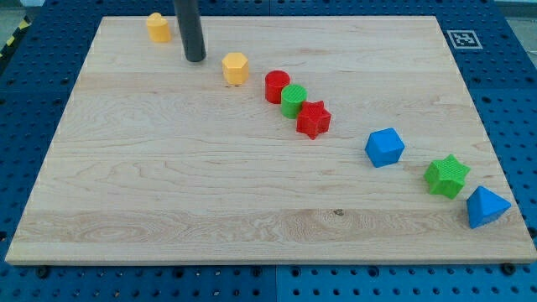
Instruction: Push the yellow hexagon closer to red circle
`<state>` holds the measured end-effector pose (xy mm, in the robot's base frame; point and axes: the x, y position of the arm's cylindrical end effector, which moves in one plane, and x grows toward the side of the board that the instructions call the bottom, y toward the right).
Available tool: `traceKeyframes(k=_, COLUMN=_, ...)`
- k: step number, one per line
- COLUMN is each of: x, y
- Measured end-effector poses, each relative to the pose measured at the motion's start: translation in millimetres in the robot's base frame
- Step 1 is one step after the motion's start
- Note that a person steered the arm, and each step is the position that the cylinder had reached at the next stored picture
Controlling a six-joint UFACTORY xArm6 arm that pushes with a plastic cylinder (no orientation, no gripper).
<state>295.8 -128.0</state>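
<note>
The yellow hexagon [236,68] lies on the wooden board [210,184] near the view's top, left of centre. The red circle [277,86] lies a short way to its lower right, with a small gap between them. My tip [195,59] rests on the board just left of the yellow hexagon, apart from it. The rod rises out of the view's top.
A second yellow block [158,27] lies at the top left. A green circle [294,101] touches the red circle, and a red star [314,119] touches the green one. A blue block [384,147], a green star [445,175] and a blue block [485,206] trail toward the lower right.
</note>
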Motion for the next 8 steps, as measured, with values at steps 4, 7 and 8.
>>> traceKeyframes(k=4, x=9.6, y=17.0)
traceKeyframes(k=7, x=27.4, y=65.2)
traceKeyframes(k=8, x=29.0, y=74.7)
